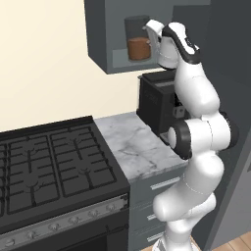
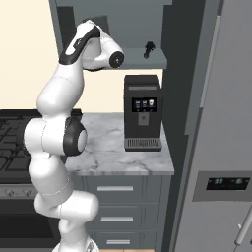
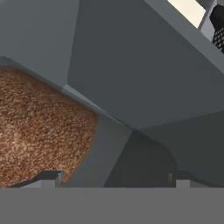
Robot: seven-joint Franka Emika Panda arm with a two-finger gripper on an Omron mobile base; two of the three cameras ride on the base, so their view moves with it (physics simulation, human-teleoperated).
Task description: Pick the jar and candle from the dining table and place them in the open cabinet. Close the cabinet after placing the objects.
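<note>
tool (image 3: 114, 177) open, beside jar (image 1: 138, 45)

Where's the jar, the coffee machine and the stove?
jar (image 1: 138, 46), left base view, on its brown lower half
coffee machine (image 2: 142, 110), right base view, on its front panel
stove (image 1: 54, 164), left base view, on its black grates

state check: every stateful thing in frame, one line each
cabinet: open, inside visible.
jar: upright on the cabinet floor, lower half filled with reddish-brown stuff.
gripper: inside the cabinet beside the jar; open, holding nothing.
candle: on the cabinet floor, apart from the jar.
drawers: shut.
</note>
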